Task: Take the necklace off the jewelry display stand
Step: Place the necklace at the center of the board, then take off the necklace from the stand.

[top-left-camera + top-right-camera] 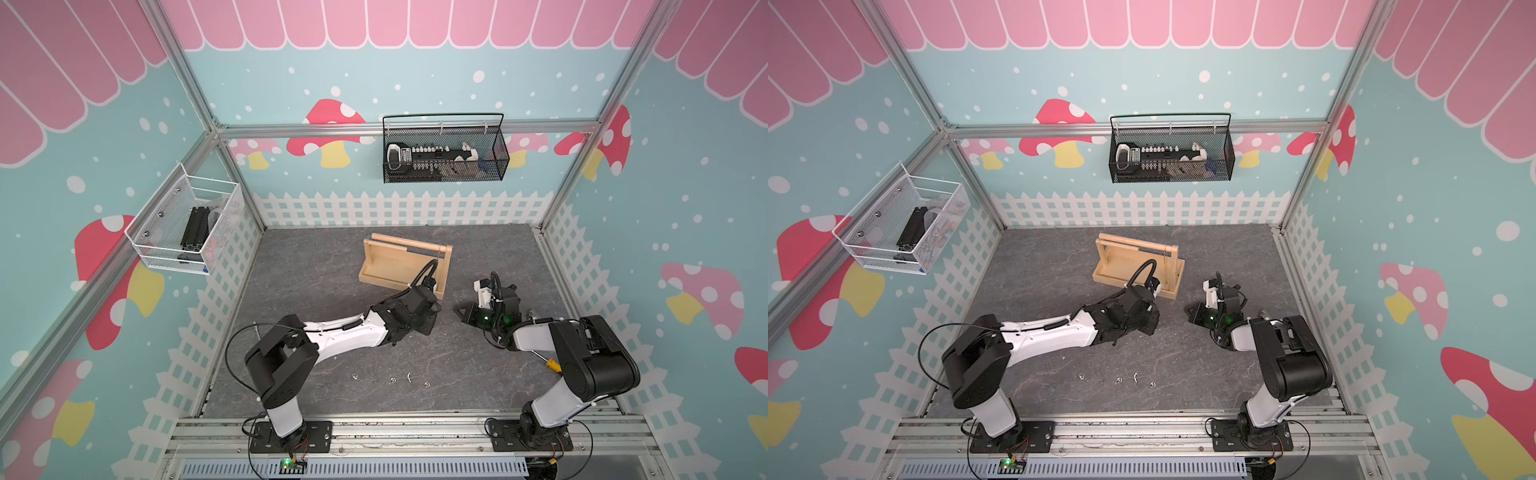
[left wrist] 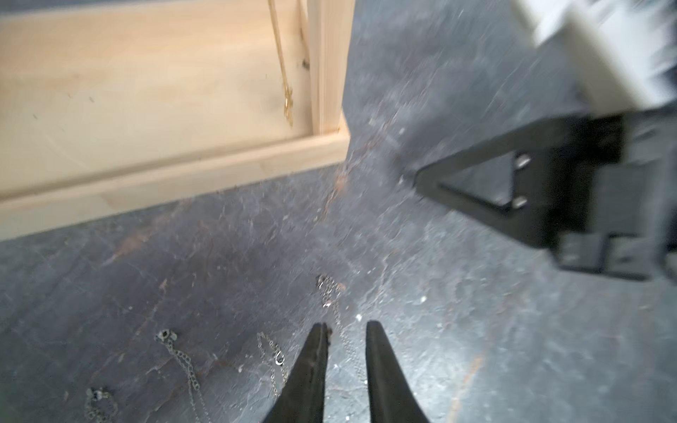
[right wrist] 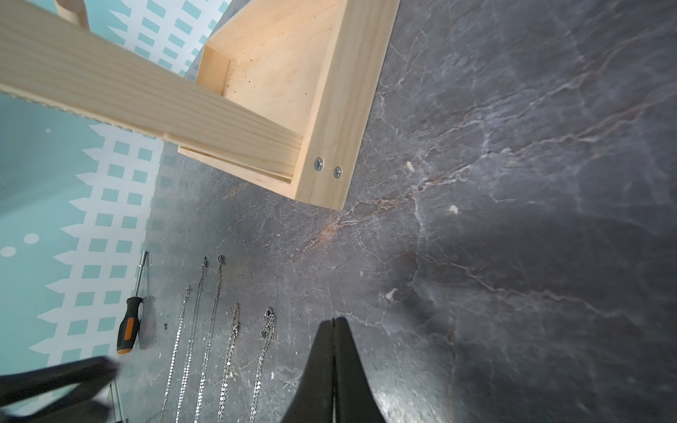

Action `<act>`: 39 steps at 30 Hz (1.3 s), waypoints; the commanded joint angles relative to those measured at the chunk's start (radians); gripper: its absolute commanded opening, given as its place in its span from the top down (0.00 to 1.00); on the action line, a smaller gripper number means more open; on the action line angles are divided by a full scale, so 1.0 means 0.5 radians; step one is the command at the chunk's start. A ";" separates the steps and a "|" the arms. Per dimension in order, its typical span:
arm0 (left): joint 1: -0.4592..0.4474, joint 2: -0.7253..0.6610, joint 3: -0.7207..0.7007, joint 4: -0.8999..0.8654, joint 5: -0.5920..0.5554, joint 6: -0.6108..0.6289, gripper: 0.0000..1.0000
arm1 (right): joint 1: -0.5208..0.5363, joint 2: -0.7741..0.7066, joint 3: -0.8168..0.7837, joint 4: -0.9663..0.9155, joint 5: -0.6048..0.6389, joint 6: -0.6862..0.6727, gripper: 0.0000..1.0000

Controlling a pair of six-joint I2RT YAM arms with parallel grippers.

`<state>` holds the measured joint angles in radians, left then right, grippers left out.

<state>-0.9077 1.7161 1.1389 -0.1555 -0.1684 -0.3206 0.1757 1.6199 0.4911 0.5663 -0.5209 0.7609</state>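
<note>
The left gripper (image 2: 347, 326) is hovering low over the dark tabletop (image 2: 458, 329). Its jaws are standing only narrowly apart and are pinching nothing. A thin silver chain (image 2: 327, 293) is lying on the table and running between the two tips. In my judgement the gripper is opening for its next grasp, near the other silver chains (image 2: 183, 362) that are lying there. The right gripper (image 3: 333, 321) is closed tip to tip with nothing in it. It is waiting at 3 o'clock from the left one, near a corner of the jewelry display stand (image 1: 390, 268).

The gold necklace (image 2: 280, 62) is hanging from a dowel rod (image 1: 390, 240) at the 3 o'clock end of the stand, just beside the end board. In both top views this is at about 12 o'clock from the left gripper.

To do this step well, the jaws should be opening wider before they are reaching for a chain. Otherwise the fine links may be catching on a finger and dragging the chain out of its place. The rise should be going straight up, not sideways over the other chains. For the gold necklace, the approach is best from the open front of the stand. The right gripper could be steadying the stand, which looks light. I cannot tell whether the rod has a free end.
</note>
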 commanded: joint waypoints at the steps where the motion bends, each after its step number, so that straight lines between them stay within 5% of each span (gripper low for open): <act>1: 0.110 -0.108 0.047 0.235 0.112 0.108 0.77 | -0.013 0.006 0.006 0.058 -0.023 0.030 0.93; 10: 0.425 -0.015 0.138 0.565 0.539 0.066 0.78 | -0.014 0.016 0.005 0.058 -0.013 0.021 0.93; 18: 0.563 0.104 0.214 0.756 1.192 0.000 0.73 | -0.012 0.043 0.012 0.059 -0.026 0.026 0.93; 39: 0.586 0.304 0.414 0.738 1.142 0.000 0.72 | -0.014 0.032 0.010 0.066 -0.035 0.029 0.93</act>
<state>-0.6212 1.8500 1.3155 0.1867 0.4133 -0.3183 0.1757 1.6241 0.4911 0.5770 -0.5331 0.7620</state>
